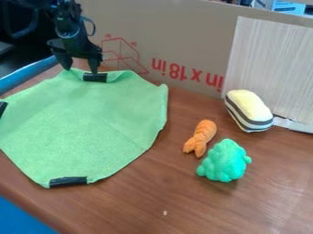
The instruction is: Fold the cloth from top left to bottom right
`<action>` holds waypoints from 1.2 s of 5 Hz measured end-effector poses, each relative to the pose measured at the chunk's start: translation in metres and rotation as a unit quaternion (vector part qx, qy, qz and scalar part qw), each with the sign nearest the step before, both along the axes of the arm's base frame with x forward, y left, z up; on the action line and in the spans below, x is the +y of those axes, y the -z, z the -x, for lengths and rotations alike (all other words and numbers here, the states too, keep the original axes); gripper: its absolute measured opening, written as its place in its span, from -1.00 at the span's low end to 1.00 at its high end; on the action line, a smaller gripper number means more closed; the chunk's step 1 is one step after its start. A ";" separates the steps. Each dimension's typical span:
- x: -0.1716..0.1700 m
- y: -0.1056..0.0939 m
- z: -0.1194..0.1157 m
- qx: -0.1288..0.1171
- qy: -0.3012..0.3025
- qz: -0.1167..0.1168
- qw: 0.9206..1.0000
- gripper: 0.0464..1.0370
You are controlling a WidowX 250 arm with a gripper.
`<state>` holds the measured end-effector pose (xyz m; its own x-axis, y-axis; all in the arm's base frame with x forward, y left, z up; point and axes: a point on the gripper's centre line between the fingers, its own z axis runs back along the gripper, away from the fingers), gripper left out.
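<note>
Green cloth (85, 123) is lying spread out on the wooden table (140, 201), covering the 9 o'clock side of the view, its main surface resting mostly flat and its edges curling a little toward 12 and 2 o'clock. Three black strips are marking its rim: one (94, 77) is sitting at the cloth's 12 o'clock edge, another (68, 181) between 6 and 7, and the third (2, 109) at 9, partly cut off by the view's border.

Toward the view's 10 o'clock, the black gripper (80, 70) is hanging at the cloth's 12 o'clock edge, pointing down. Its fingers are standing apart, with the upper strip lying close by the one on the 3 o'clock side; whether either is touching the fabric, I cannot tell.

Over at 3 o'clock, a yellow toy with dark and white stripes (249, 111) is resting near the pale wood-grain panel (269, 68). An orange toy (200, 137) is lying at 4 o'clock, and a bumpy blue-green toy (225, 161) is sitting just beside it, between 4 and 5. Brown cardboard (183, 41) is standing behind everything, across 12 o'clock, bearing red print.
</note>
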<state>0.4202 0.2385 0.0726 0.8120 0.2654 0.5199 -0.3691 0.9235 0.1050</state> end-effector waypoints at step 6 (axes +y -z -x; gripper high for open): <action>-0.016 0.026 -0.019 0.009 -0.002 0.012 1.000 0.82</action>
<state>0.4390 0.2228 0.0469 0.8193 0.2821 0.4991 -0.3720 0.9240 0.0884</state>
